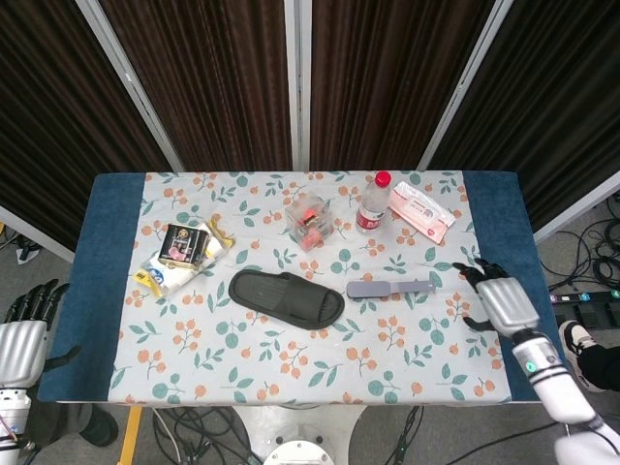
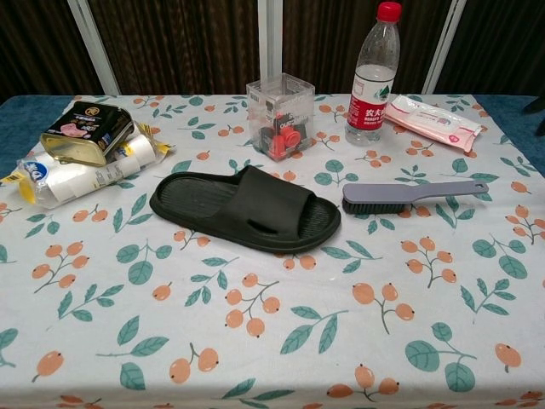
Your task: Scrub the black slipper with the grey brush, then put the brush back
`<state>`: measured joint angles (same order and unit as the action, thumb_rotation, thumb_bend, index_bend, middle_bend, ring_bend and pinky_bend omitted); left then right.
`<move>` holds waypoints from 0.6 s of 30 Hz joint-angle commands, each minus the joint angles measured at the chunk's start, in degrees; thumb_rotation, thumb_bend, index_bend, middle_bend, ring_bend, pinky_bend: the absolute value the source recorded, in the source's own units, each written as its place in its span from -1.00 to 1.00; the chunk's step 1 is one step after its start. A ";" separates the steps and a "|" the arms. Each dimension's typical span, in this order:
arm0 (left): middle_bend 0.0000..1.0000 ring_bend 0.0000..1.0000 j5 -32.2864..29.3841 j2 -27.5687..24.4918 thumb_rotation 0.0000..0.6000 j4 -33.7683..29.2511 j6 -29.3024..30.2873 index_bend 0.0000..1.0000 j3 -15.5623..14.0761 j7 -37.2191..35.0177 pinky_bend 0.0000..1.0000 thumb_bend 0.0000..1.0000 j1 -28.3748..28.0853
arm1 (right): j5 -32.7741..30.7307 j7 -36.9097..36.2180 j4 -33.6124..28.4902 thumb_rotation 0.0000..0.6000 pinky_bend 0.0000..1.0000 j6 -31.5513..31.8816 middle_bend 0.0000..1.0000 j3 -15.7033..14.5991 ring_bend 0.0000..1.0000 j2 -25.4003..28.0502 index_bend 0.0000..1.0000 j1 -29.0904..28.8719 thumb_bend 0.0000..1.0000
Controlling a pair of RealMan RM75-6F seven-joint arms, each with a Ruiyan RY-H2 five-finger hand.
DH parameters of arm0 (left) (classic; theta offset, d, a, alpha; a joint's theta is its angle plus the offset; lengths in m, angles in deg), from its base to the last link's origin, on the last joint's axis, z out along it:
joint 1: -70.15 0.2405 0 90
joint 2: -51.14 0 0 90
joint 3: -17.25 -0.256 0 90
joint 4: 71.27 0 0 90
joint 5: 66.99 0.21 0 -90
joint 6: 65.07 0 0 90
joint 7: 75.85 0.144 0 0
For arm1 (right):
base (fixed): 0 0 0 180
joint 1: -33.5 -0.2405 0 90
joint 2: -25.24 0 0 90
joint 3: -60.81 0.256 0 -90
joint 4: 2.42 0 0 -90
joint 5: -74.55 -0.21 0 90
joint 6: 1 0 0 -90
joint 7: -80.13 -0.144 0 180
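Right hand (image 1: 501, 300): over the right part of the table, above the seam where the floral cloth (image 1: 291, 373) meets the blue border; fingers spread, nothing in it. It is apart from the grey plastic brush (image 1: 391, 288), whose handle end points toward it with a strip of bare cloth between. In the chest view only a dark sliver shows at the right edge, too little to tell what it is.

Left hand (image 1: 23, 329): off the table's left edge, above table height beside the blue border, fingers extended and apart, holding nothing.

Grey brush lies flat, bristle head just beside the toe end of the black rubber slipper (image 2: 247, 207), not touching. Slipper sits mid-table, sole down, lying slantwise.

Back row, near the far edge: clear plastic box with red pieces (image 2: 281, 115), clear water bottle with red cap (image 2: 370, 75) upright, pink wipes packet (image 2: 433, 122). Left side: dark tin (image 2: 87, 132) resting on a white packet (image 2: 81, 175).

Front half of the cloth open, from slipper to near edge.
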<state>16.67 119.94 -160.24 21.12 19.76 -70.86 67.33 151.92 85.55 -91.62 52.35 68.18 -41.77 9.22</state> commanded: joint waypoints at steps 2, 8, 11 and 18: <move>-0.64 -0.77 -0.60 0.03 1.00 0.51 -0.04 -0.68 0.04 -0.92 -0.69 -0.69 0.30 | -7.25 5.19 9.99 1.00 -0.66 -10.48 -0.45 1.80 -0.77 -10.19 -0.54 -9.28 -0.84; -0.64 -0.77 -0.82 0.02 1.00 1.14 -0.29 -0.68 0.02 -1.87 -0.69 -0.69 0.38 | -10.43 8.26 15.89 1.00 -0.60 -13.80 -0.35 1.57 -0.66 -15.25 -0.40 -13.05 -0.84; -0.64 -0.77 -1.06 0.05 1.00 0.95 -0.49 -0.68 0.14 -1.75 -0.69 -0.69 0.30 | -11.57 9.25 17.18 1.00 -0.51 -14.83 -0.28 1.11 -0.57 -16.38 -0.30 -14.11 -0.84; -0.64 -0.77 -1.68 -0.05 1.00 0.44 -0.73 -0.68 0.37 -1.33 -0.69 -0.69 0.27 | -12.99 7.47 18.41 1.00 -0.25 -15.71 -0.14 1.30 -0.35 -17.38 -0.12 -15.43 -0.83</move>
<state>15.08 119.90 -159.73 20.40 20.07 -72.20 67.61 139.06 93.42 -73.33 36.72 69.39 -59.10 -6.00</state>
